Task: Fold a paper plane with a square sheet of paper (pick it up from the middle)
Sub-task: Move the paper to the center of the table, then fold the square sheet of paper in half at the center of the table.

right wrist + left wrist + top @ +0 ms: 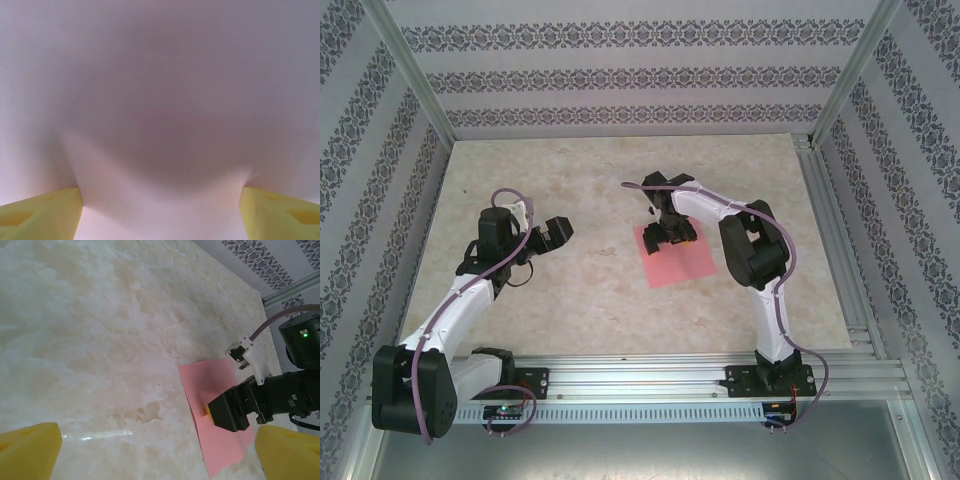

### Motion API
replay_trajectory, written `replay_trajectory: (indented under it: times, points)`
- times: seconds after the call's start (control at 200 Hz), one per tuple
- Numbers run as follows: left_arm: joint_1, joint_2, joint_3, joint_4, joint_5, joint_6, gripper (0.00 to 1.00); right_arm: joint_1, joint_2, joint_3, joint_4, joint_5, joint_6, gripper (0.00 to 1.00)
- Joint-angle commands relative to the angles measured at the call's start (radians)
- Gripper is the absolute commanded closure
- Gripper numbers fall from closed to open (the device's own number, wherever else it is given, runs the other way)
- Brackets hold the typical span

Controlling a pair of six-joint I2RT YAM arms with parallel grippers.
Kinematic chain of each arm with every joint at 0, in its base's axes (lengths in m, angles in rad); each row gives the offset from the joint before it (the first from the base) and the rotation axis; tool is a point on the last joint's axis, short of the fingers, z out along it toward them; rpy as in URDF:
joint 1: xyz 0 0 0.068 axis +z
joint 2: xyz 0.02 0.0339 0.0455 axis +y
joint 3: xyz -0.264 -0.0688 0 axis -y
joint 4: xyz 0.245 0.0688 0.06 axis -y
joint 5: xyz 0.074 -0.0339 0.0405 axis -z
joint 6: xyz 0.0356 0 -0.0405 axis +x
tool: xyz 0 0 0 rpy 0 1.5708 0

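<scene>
The square sheet of paper (pixel 682 260) is pink-red and lies unfolded on the marble table, right of centre. My right gripper (pixel 670 236) points down onto the sheet's far left part, its fingers touching the paper. In the right wrist view the sheet (pixel 160 100) bulges up between the yellow pads (pixel 45 212), which stand wide apart; the right gripper (pixel 160 212) is open. The left wrist view shows the sheet (pixel 207 385) with the right gripper (pixel 227 412) on it. My left gripper (pixel 557 232) hovers open to the left, off the sheet, holding nothing. No paper plane is in view.
Aluminium rails run along the table's right edge (pixel 835 250) and near edge (pixel 650 368), where both arm bases are bolted. Patterned walls close in the back and sides. Bare marble tabletop (pixel 590 180) lies between the two grippers.
</scene>
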Motion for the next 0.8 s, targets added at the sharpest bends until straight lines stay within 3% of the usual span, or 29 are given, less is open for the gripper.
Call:
replay_trajectory:
  times: [0.0,0.195,0.41,0.794]
  points:
    - [-0.012,-0.013,0.02,-0.013,0.011,0.011,0.0,-0.002,0.019,-0.035,0.004,0.0,0.013,0.24]
    - [-0.012,-0.017,0.026,-0.019,0.011,0.013,0.0,-0.007,-0.01,-0.027,0.006,-0.025,0.007,0.31]
    - [-0.012,-0.019,0.029,-0.019,0.011,0.005,0.0,-0.016,-0.085,-0.019,0.012,-0.043,0.017,0.47]
    - [-0.013,-0.025,0.033,-0.017,0.015,0.001,0.0,-0.024,-0.223,-0.069,0.056,-0.2,0.052,0.56]
